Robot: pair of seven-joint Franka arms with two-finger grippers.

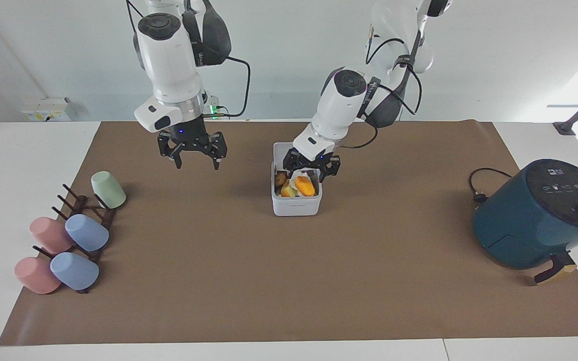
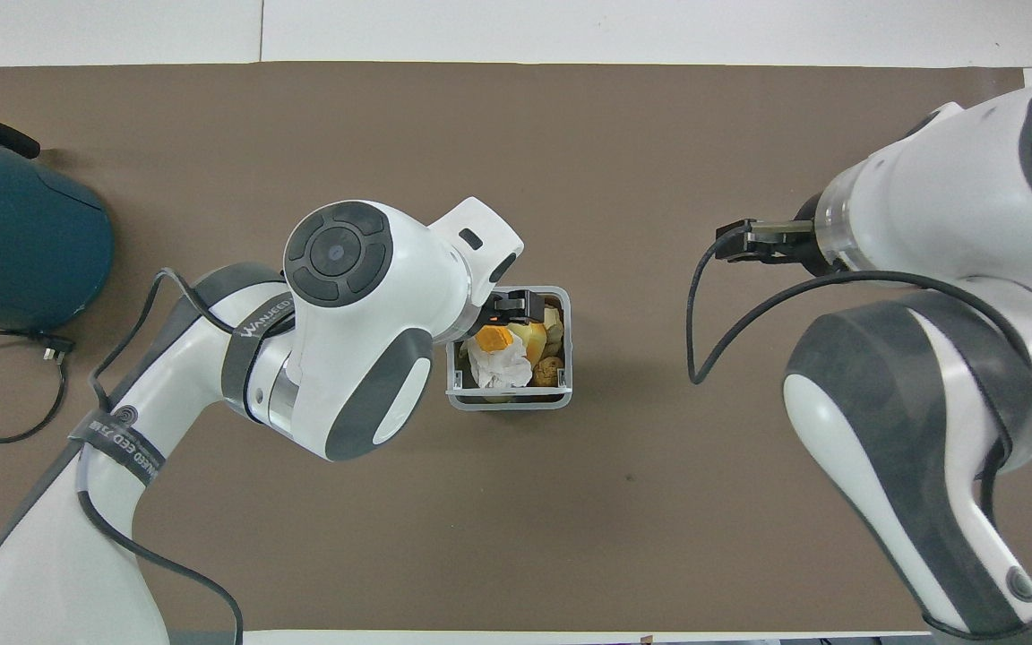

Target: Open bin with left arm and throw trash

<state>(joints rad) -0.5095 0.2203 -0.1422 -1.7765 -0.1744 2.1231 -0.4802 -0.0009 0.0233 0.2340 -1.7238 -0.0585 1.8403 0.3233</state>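
The white bin (image 1: 296, 206) stands mid-table with its lid (image 1: 280, 149) raised on the side nearer the robots. Inside lie an orange piece of trash (image 1: 305, 186), a crumpled white tissue (image 2: 498, 369) and other yellow-brown scraps. My left gripper (image 1: 311, 173) hangs just over the bin's mouth, open and holding nothing. In the overhead view only a black part of the left gripper (image 2: 516, 305) shows at the bin's rim (image 2: 507, 405). My right gripper (image 1: 193, 150) hangs open and raised over the mat toward the right arm's end of the table.
A dark-teal air fryer (image 1: 540, 215) with its power cable (image 1: 479, 185) sits at the left arm's end. A rack of pastel cups (image 1: 68, 235) lies at the right arm's end. Brown mat covers the table around the bin.
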